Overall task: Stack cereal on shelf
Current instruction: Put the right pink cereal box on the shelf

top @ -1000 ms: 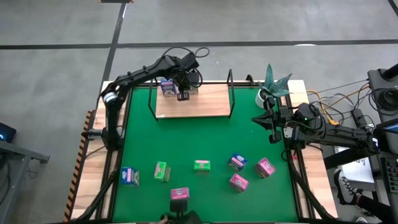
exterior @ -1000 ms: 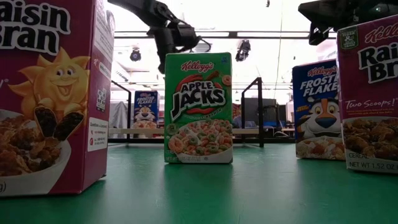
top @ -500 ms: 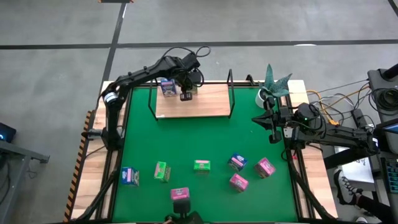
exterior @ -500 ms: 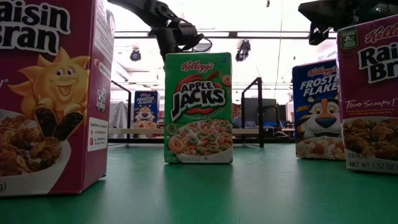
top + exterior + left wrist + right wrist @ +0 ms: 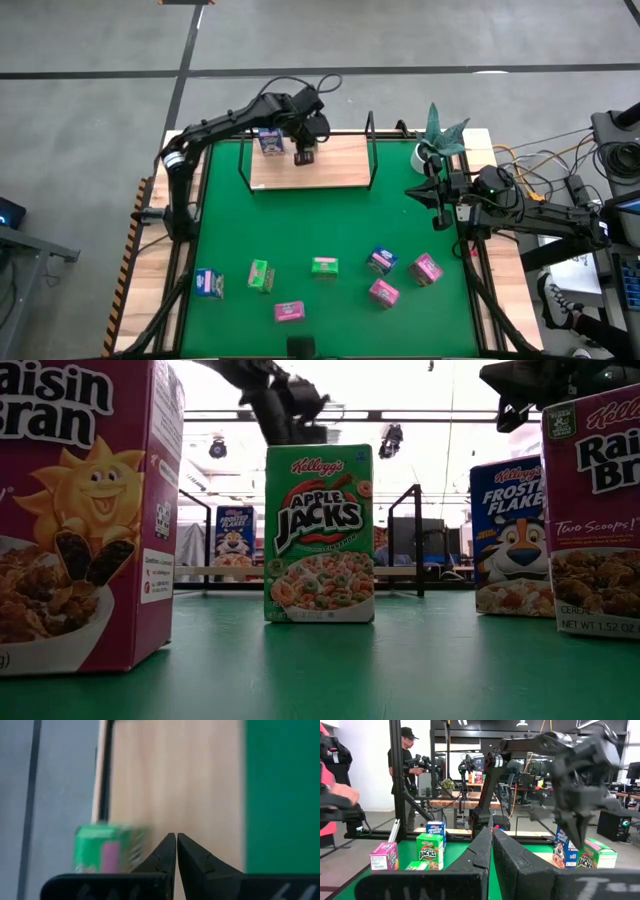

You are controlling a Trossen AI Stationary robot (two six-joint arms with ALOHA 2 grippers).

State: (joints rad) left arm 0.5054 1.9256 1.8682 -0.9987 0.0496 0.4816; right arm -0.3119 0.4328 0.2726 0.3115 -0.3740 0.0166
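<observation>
Over the shelf (image 5: 330, 170), the shut, empty left claw (image 5: 304, 157) hovers beside a blue cereal box (image 5: 269, 140).

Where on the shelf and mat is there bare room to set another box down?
Most of the shelf is bare, to the right of the blue box and the shut left gripper. The mat between the shelf and the row of boxes is free. The near strip is crowded, around the green box.

We read this as a robotics lab: grey concrete floor (image 5: 400, 35), loose cables (image 5: 545, 160) beside the tabletop (image 5: 155, 290), ceiling lights (image 5: 218, 448), desks with gear behind, a person (image 5: 409, 765) holding a camera rig.
</observation>
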